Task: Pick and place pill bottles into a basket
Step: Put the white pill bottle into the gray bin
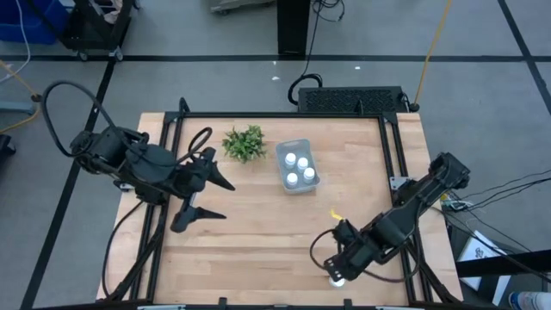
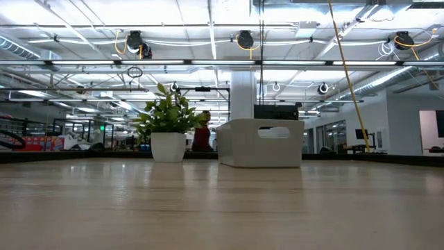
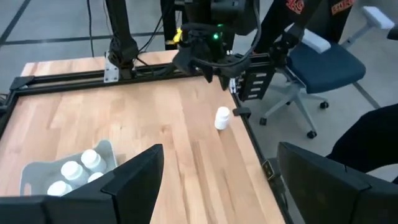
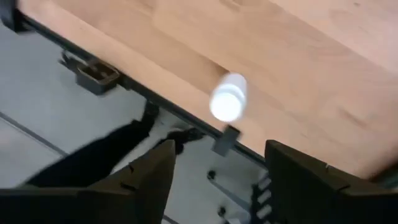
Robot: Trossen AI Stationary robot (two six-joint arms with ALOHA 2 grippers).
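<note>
One white pill bottle (image 1: 337, 277) stands on the table at its near edge, right of the middle. It also shows in the right wrist view (image 4: 229, 99) and the left wrist view (image 3: 222, 118). My right gripper (image 1: 338, 261) hovers well above it, open and pointing down (image 4: 217, 171), touching nothing. The pale translucent basket (image 1: 297, 166) stands at the far middle of the table and holds several white bottles (image 3: 74, 171). My left gripper (image 1: 225, 201) is open and empty over the left part of the table, pointing toward the right edge.
A small green plant in a white pot (image 1: 244, 142) stands just left of the basket; both show in the low view, plant (image 2: 166, 128) and basket (image 2: 260, 142). A black frame rail (image 1: 392, 146) borders the table. Bare wood (image 1: 267, 232) lies between the two grippers.
</note>
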